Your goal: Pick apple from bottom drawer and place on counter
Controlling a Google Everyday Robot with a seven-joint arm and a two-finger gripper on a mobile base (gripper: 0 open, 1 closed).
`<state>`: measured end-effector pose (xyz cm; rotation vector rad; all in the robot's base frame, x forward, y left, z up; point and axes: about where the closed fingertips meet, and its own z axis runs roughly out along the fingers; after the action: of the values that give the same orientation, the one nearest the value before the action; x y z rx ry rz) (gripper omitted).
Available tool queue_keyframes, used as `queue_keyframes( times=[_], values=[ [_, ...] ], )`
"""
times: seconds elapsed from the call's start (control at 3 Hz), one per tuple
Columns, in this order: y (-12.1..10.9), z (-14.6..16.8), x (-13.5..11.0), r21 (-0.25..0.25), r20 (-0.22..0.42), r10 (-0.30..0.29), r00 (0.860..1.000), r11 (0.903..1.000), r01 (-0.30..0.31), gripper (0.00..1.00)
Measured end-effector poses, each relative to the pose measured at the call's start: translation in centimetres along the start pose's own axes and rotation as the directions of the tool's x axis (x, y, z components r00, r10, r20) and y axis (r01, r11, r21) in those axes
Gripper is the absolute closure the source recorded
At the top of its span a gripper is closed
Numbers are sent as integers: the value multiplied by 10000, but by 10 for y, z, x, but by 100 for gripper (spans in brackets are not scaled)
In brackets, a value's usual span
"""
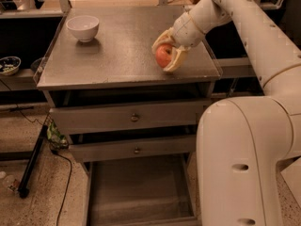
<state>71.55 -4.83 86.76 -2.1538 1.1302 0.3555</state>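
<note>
A small red-orange apple (164, 55) is held between the two pale fingers of my gripper (166, 53), over the right part of the grey counter (117, 51). The gripper is shut on the apple; whether the fruit touches the counter top I cannot tell. My white arm reaches in from the upper right. Down at the bottom of the cabinet the bottom drawer (138, 192) is pulled out, its bare grey floor showing.
A white bowl (83, 28) stands at the counter's back left. Two closed drawer fronts with brass knobs (135, 118) sit below the top. My bulky white arm segment (244, 159) fills the lower right. A black cable and pole lie on the speckled floor at left.
</note>
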Motion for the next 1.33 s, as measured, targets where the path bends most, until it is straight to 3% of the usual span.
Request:
queue_keyframes(
  times=[0.33,0.67,1.0,1.33],
  values=[
    [0,0,0,-3,0,1,10000,10000,-1,100],
    [10,10,-5,-912,27,322,9995,9953,-318,100],
    [11,22,-8,-1556,-55,768,9970,9848,-767,100],
    [6,31,-10,-1737,-66,963,9953,9801,-960,100]
  ],
)
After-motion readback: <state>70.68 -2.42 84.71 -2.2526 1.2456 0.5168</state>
